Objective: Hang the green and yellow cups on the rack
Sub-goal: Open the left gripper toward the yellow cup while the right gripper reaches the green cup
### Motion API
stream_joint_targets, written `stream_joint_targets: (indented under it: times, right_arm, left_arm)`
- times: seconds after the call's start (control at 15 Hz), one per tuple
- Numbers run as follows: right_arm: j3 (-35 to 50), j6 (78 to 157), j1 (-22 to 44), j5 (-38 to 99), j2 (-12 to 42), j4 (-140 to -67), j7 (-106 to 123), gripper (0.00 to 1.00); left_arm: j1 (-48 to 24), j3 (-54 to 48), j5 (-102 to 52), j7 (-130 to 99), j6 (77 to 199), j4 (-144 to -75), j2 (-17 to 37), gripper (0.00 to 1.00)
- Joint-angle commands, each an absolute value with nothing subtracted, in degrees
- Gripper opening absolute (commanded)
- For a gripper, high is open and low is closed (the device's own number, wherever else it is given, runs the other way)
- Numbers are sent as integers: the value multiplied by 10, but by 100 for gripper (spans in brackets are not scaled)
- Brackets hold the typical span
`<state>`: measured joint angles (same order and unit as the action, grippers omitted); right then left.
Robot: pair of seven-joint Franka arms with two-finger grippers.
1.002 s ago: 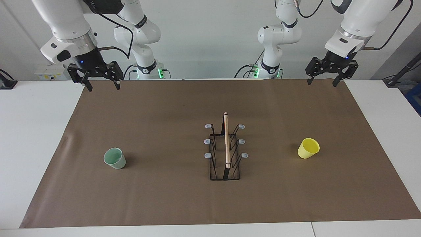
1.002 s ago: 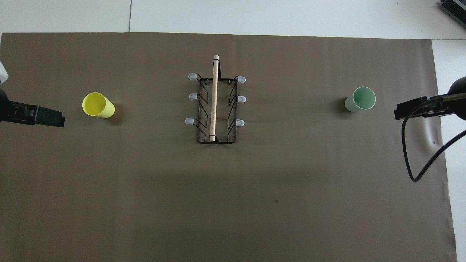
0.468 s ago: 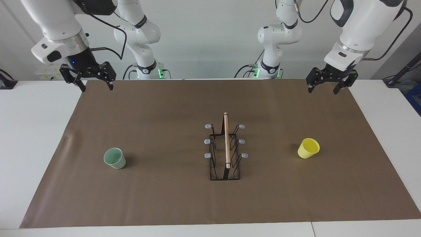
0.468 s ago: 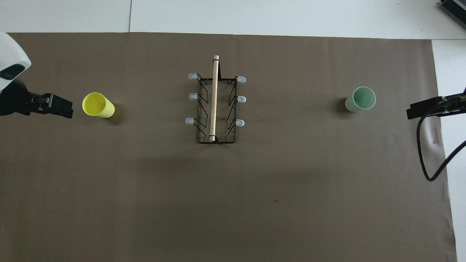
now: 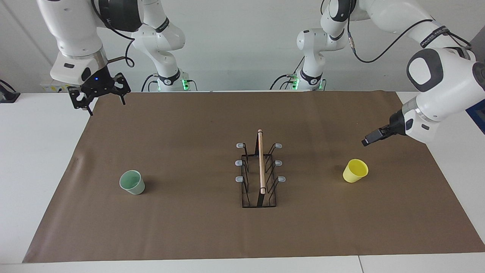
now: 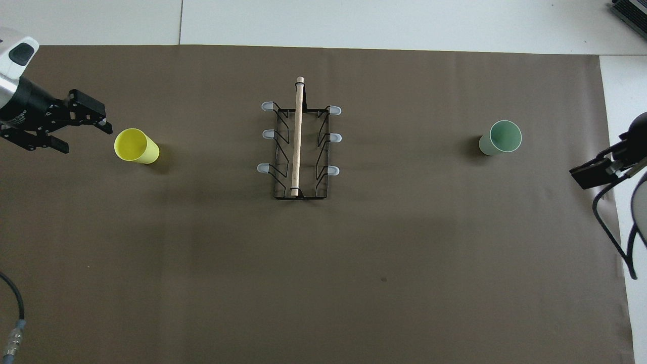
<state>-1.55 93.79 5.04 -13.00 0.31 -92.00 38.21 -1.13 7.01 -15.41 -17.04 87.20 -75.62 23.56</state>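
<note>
The yellow cup (image 5: 355, 170) stands upright on the brown mat toward the left arm's end; it also shows in the overhead view (image 6: 135, 145). The pale green cup (image 5: 132, 182) (image 6: 500, 137) stands upright toward the right arm's end. The black wire rack (image 5: 260, 170) (image 6: 299, 139) with its wooden rod stands between them, all prongs bare. My left gripper (image 5: 368, 140) (image 6: 85, 135) is open and empty, in the air well above the yellow cup's height and off to its side, apart from it. My right gripper (image 5: 106, 105) (image 6: 589, 174) is open and empty, high over the mat's edge.
The brown mat (image 5: 189, 227) covers most of the white table (image 5: 38, 151). A black cable (image 6: 611, 227) hangs from the right arm at the mat's edge. Nothing else lies on the mat.
My left gripper has come down and turned sideways, ending still well above the yellow cup's height, off to its side. My right gripper has turned a little and stayed high. Cups and rack have not moved.
</note>
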Motion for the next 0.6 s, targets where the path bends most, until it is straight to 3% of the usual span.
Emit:
stream_joint_targets:
  times: [0.0, 0.2, 0.4, 0.53]
  right_arm:
    - [-11, 969, 76, -192, -23, -974, 449, 100]
    - [-11, 979, 105, -251, -11, -996, 496, 100]
    - [-11, 1036, 138, -339, -6, -1059, 552, 100]
    - [-11, 1044, 155, -374, 27, -1062, 557, 100]
  left_arm:
    - [10, 84, -206, -255, 844, -693, 300, 100]
    - [47, 78, -276, -378, 862, -693, 323, 100]
    - [77, 75, -317, -467, 870, -698, 335, 100]
    - [106, 73, -353, -515, 895, -713, 336, 100]
